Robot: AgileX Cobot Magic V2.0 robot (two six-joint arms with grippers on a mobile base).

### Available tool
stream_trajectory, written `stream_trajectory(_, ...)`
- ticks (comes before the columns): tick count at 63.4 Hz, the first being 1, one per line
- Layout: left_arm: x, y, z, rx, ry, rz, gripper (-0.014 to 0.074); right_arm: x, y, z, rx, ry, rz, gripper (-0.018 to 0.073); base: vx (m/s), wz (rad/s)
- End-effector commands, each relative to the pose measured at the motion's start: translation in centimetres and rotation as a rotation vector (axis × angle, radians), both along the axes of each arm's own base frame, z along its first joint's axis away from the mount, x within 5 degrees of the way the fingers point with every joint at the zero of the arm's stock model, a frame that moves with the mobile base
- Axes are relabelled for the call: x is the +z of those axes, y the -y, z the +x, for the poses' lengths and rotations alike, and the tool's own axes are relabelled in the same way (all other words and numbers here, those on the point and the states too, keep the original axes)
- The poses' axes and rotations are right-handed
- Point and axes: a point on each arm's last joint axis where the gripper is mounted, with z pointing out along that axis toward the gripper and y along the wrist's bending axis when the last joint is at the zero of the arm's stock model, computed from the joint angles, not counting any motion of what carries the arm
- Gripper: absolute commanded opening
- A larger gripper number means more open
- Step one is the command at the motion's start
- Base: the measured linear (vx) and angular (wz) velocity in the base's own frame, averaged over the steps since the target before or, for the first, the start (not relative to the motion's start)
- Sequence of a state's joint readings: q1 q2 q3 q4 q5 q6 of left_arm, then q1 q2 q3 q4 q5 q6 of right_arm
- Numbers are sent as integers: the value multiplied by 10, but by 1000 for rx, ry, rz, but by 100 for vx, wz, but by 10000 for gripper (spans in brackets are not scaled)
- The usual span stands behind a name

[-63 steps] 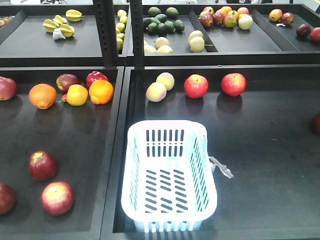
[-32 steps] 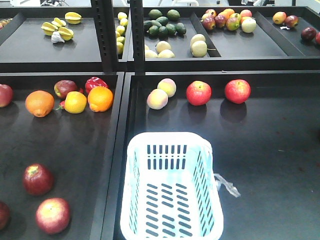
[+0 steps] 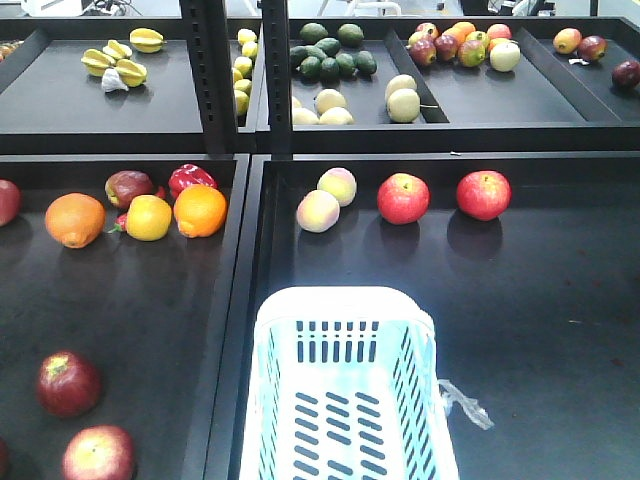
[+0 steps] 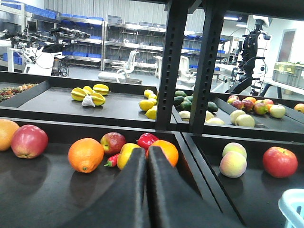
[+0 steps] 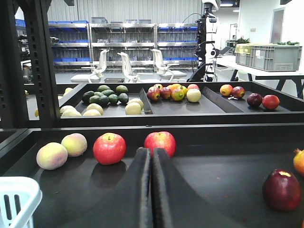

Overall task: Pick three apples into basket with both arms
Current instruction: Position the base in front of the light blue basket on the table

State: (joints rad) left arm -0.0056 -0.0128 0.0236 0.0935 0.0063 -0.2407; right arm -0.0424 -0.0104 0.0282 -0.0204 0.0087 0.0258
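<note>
basket point(image 3: 340, 298) at front edge of right tray point(image 3: 545, 300), near its left side. two dark red apples point(image 3: 68, 383) point(image 3: 98, 455) near front left corner of left tray point(image 3: 130, 320). left tool point(image 4: 146, 151) pressed together, over left tray. right tool point(image 5: 151, 150) pressed together, over right tray.

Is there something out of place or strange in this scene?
A crumpled clear plastic strip trails from the right side of the pale blue-white slotted plastic basket onto the black tray; it looks like loose wrapping. Nothing else seems spilled or damaged.
</note>
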Motion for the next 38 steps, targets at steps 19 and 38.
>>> stream_trajectory(19, 1, 1, -1, -12, 66, -13, -6, 2, 0, -1, -4, 69, -13, -9, 5, -2)
stream_trajectory(38, 1, 1, -1, -12, 66, -13, -6, 2, 0, -1, -4, 69, -13, -9, 3, -2)
